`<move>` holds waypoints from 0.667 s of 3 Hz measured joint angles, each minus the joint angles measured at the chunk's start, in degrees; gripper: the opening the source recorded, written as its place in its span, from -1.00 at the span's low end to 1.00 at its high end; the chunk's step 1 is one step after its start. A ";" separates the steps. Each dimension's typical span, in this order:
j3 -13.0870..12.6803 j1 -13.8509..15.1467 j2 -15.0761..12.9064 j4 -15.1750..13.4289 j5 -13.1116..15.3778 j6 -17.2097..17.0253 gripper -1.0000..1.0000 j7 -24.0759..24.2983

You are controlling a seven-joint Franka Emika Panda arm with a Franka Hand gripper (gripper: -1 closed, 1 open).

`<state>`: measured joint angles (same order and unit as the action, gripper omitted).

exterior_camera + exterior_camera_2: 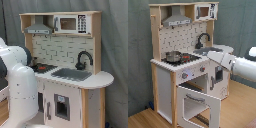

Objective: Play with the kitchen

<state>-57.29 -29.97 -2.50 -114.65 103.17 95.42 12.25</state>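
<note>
end effector: hidden in the first exterior view, visible in the second, grip state cannot tell
arm: white Franka arm (pixel 240 66) reaches in from the second exterior view's right, over the counter
kitchen: pale-wood, white-panel toy kitchen (pixel 67 75) on wood floor, grey curtain behind
oven door: white oven door (pixel 198 104) hangs open
stovetop: small metal pot (pixel 173 56) on it

One kitchen (pixel 70 70), one faucet (pixel 83 59), one pot (pixel 173 56), one microwave (pixel 70 23)
</note>
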 joint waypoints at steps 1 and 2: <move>-0.56 -0.02 0.05 -0.85 0.03 2.29 1.00 5.60; -1.10 -0.02 0.06 -1.38 0.04 4.77 1.00 11.18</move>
<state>-58.39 -29.99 -2.45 -116.03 103.21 100.19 23.43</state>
